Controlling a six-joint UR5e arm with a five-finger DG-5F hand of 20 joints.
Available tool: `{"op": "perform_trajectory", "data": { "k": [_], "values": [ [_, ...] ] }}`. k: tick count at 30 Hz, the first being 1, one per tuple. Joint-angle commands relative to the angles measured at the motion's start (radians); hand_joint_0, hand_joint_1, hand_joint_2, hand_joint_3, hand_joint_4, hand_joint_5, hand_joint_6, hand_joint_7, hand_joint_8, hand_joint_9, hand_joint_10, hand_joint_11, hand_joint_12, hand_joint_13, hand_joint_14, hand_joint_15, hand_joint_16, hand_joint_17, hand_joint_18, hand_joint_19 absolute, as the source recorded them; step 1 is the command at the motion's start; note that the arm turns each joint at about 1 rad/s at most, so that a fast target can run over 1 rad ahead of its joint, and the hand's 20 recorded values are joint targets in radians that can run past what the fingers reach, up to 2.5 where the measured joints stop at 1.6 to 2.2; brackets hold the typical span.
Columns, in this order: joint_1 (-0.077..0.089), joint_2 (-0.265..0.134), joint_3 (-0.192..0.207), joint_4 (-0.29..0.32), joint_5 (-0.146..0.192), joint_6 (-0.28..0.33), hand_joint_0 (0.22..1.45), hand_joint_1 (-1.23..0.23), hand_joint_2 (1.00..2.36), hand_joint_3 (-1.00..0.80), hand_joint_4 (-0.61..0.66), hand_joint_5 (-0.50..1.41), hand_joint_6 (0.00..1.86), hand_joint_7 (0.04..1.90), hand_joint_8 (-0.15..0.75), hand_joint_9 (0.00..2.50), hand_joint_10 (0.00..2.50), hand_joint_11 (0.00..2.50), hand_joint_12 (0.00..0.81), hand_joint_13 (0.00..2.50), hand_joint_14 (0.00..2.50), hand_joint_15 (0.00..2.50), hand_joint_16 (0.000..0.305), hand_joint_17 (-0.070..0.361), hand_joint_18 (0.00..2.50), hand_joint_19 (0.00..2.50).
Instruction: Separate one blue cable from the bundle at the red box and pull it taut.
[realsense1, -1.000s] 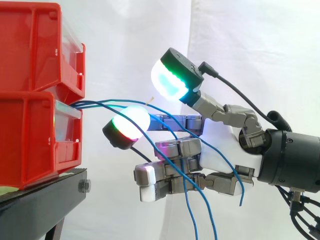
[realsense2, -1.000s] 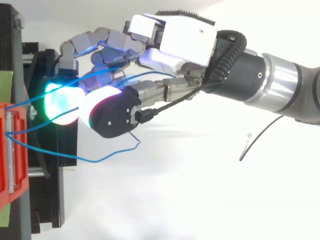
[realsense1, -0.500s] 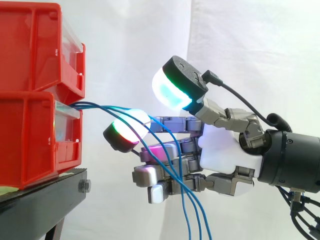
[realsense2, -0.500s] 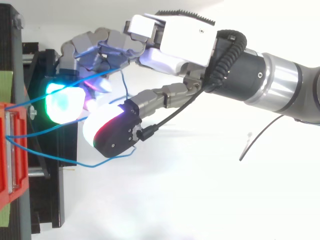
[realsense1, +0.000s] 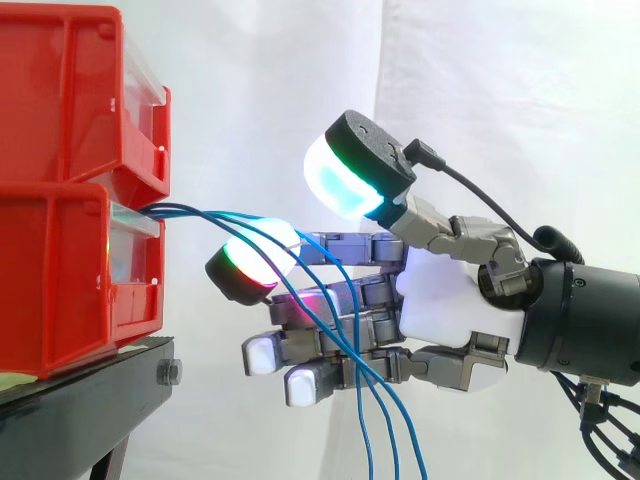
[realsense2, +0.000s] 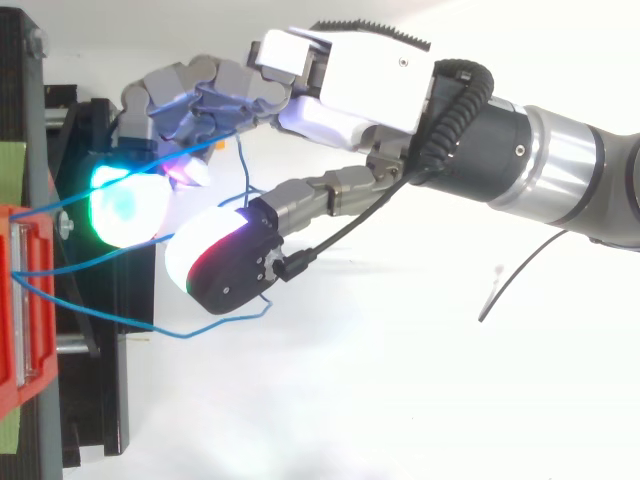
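None of the blue cables (realsense1: 200, 212) looks singled out yet. They leave the red box (realsense1: 60, 280) at nine o'clock from your hand (realsense1: 455, 300), drape slack across its spread, unclenched fingers (realsense1: 285, 350) and hang toward six o'clock. By my judgement, pinching one and pulling it taut both remain.

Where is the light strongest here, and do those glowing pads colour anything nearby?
Top view: the white ground is brightest, almost shadowless; a magenta glow tints the hand near its pads. Side view: the curtain is evenly lit; a pink glow spills behind the blue cables.
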Motion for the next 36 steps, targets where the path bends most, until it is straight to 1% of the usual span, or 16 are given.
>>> {"op": "perform_trajectory", "data": {
  "k": [1, 4, 7, 8, 11, 13, 14, 15, 16, 17, 18, 20, 25, 30, 32, 36],
  "values": [
    [0.0, 0.0, 0.0, 0.002, -0.001, 0.0, 0.47, -0.63, 1.0, -0.5, 0.15, -0.24, 0.77, 0.99, 0.371, 0.1, 1.37, 1.52, 0.416, 0.73, 0.02, 1.1, 0.048, 0.108, 0.66, 0.89],
    [0.0, 0.0, 0.0, -0.002, -0.001, -0.003, 0.47, -0.63, 1.0, -0.5, 0.17, -0.25, 0.77, 0.99, 0.382, 0.05, 1.54, 1.47, 0.394, 0.83, 0.01, 1.38, 0.045, 0.102, 0.78, 1.09],
    [-0.002, 0.0, 0.0, -0.005, 0.001, -0.017, 0.47, -0.62, 1.0, -0.5, 0.18, -0.25, 0.77, 0.99, 0.387, 0.0, 1.63, 1.45, 0.386, 0.85, 0.0, 1.61, 0.045, 0.101, 0.79, 1.22],
    [-0.003, 0.0, 0.0, -0.006, 0.001, -0.026, 0.47, -0.62, 1.0, -0.5, 0.18, -0.25, 0.77, 0.99, 0.386, 0.0, 1.64, 1.45, 0.384, 0.85, 0.0, 1.65, 0.045, 0.102, 0.79, 1.22],
    [-0.005, 0.0, 0.0, -0.011, 0.001, -0.04, 0.48, -0.62, 1.0, -0.5, 0.18, -0.25, 0.77, 1.0, 0.392, 0.0, 1.72, 1.43, 0.383, 0.76, 0.27, 1.62, 0.045, 0.101, 0.76, 1.24],
    [-0.003, 0.0, 0.0, -0.014, 0.001, -0.046, 0.48, -0.62, 1.0, -0.5, 0.18, -0.25, 0.77, 1.01, 0.391, 0.0, 1.73, 1.48, 0.389, 0.59, 1.01, 1.42, 0.043, 0.096, 0.75, 1.37],
    [-0.005, 0.0, 0.0, -0.012, 0.001, -0.046, 0.48, -0.62, 1.0, -0.5, 0.18, -0.25, 0.77, 1.0, 0.391, 0.0, 1.77, 1.47, 0.383, 0.48, 1.49, 1.31, 0.041, 0.092, 0.77, 1.5],
    [-0.005, 0.0, 0.0, -0.012, 0.001, -0.046, 0.48, -0.63, 1.0, -0.5, 0.18, -0.25, 0.77, 0.99, 0.393, 0.0, 2.13, 1.38, 0.383, 0.38, 1.94, 1.25, 0.04, 0.089, 0.81, 1.65],
    [-0.005, 0.0, 0.0, -0.012, 0.001, -0.046, 0.48, -0.63, 1.0, -0.5, 0.18, -0.25, 0.77, 0.99, 0.394, 0.0, 2.19, 1.41, 0.387, 0.33, 2.14, 1.25, 0.04, 0.089, 0.82, 1.73],
    [-0.005, 0.001, 0.0, -0.012, 0.001, -0.046, 0.48, -0.63, 1.0, -0.5, 0.18, -0.25, 0.77, 0.98, 0.393, 0.0, 2.38, 1.39, 0.386, 0.26, 2.41, 1.26, 0.039, 0.088, 0.86, 1.86],
    [-0.005, 0.001, 0.0, -0.012, 0.001, -0.048, 0.48, -0.63, 1.0, -0.5, 0.18, -0.25, 0.78, 0.98, 0.395, 0.0, 2.5, 1.39, 0.386, 0.19, 2.5, 1.3, 0.041, 0.091, 0.91, 2.02],
    [-0.003, 0.0, -0.002, -0.014, 0.001, -0.058, 0.48, -0.63, 1.0, -0.5, 0.19, -0.25, 0.78, 0.97, 0.388, 0.0, 2.5, 1.43, 0.389, 0.16, 2.5, 1.37, 0.043, 0.096, 0.89, 2.0],
    [-0.005, 0.001, 0.0, -0.008, 0.001, -0.069, 0.48, -0.63, 1.0, -0.5, 0.19, -0.25, 0.78, 0.96, 0.381, 0.0, 2.5, 1.56, 0.395, 0.16, 2.5, 1.56, 0.046, 0.102, 0.8, 1.62],
    [-0.008, 0.001, 0.008, -0.009, -0.001, -0.064, 0.48, -0.59, 1.0, -0.5, 0.18, -0.25, 0.79, 0.94, 0.372, 0.0, 2.5, 1.69, 0.401, 0.22, 2.5, 1.61, 0.048, 0.107, 0.78, 1.32],
    [-0.014, 0.003, 0.025, -0.012, -0.018, -0.061, 0.49, -0.58, 1.0, -0.5, 0.19, -0.25, 0.79, 0.94, 0.368, 0.0, 2.5, 1.75, 0.398, 0.25, 2.5, 1.62, 0.048, 0.108, 0.78, 1.3],
    [-0.018, 0.003, 0.041, -0.012, -0.03, -0.06, 0.5, -0.57, 1.0, -0.5, 0.18, -0.25, 0.79, 0.93, 0.369, 0.0, 2.5, 1.89, 0.407, 0.33, 2.5, 1.7, 0.049, 0.11, 0.82, 1.3]
  ]
}}
